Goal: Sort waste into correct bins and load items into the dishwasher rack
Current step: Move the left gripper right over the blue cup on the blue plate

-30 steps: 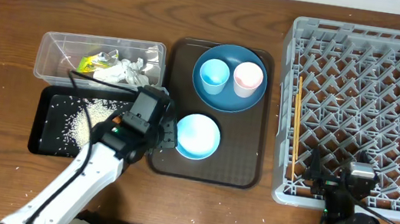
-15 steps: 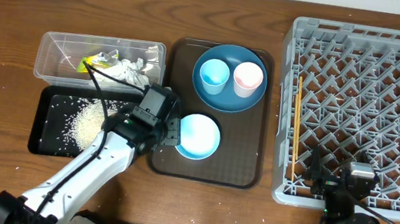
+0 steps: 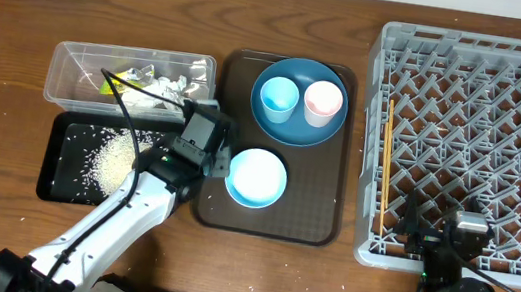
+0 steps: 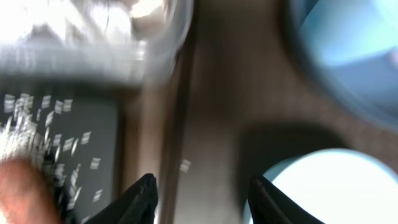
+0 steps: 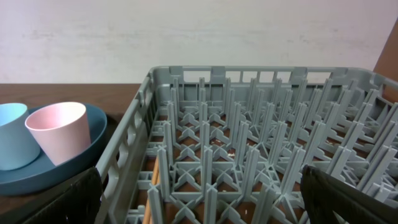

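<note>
On the left is the clear tub [image 3: 73, 76]. White tissue [image 3: 162, 93] and a yellow-green wrapper [image 3: 123, 81] lie inside it. Just in front of the tub is the black tray [image 3: 60, 175], with a heap of white rice [image 3: 113, 157] in it.

Next comes the left gripper [image 4: 202, 199]. It hangs over the left edge of the brown tray [image 3: 311, 223], between the black tray and the bowl [image 3: 256, 178]. Its two fingers [image 4: 143, 198] stand apart and there is nothing between them. The left wrist picture is blurry.

The bowl is light blue and sits at the front of the brown tray, just beside the gripper. Behind it on the same tray is the dark-blue plate [image 3: 294, 135]. Two cups stand upright on the plate, side by side: the blue cup [image 3: 279, 98] on the left and the pink cup [image 3: 323, 102] on the right.

On the right is the big grey rack [image 3: 482, 145], full of pegs. A thin orange stick [image 3: 386, 163] lies along its left side.

The right gripper [image 5: 202, 202] is at the front edge of the rack. Its fingers are spread wide and hold nothing.
</note>
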Controlling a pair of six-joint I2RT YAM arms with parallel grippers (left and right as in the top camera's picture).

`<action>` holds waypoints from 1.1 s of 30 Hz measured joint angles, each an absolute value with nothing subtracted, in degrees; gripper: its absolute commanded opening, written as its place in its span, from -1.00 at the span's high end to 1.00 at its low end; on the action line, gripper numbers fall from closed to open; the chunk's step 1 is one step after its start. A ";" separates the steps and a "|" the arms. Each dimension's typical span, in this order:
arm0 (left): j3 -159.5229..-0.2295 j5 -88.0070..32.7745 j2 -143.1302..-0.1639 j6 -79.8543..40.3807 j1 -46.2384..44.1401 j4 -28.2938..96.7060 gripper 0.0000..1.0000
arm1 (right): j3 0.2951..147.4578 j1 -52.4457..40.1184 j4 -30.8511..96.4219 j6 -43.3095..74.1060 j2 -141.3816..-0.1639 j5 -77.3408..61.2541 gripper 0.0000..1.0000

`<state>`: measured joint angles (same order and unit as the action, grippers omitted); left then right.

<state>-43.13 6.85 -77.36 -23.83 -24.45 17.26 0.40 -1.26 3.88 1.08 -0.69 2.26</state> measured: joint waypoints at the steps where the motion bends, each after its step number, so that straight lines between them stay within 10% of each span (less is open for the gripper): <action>1: -43.16 6.87 -77.25 -23.73 -24.45 15.05 0.22 | 0.40 -1.26 3.88 1.08 -0.69 2.26 -0.98; 8: -43.22 7.62 -76.99 -23.79 -24.45 11.00 0.87 | 0.40 -1.26 3.86 1.08 -0.69 2.35 -0.99; 33: -43.22 6.63 -77.30 -22.22 -24.45 9.34 0.87 | 0.40 -1.26 3.86 1.08 -0.69 2.35 -0.98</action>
<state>-43.22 6.63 -77.30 -22.22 -24.45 9.34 0.40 -1.26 3.86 1.08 -0.69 2.35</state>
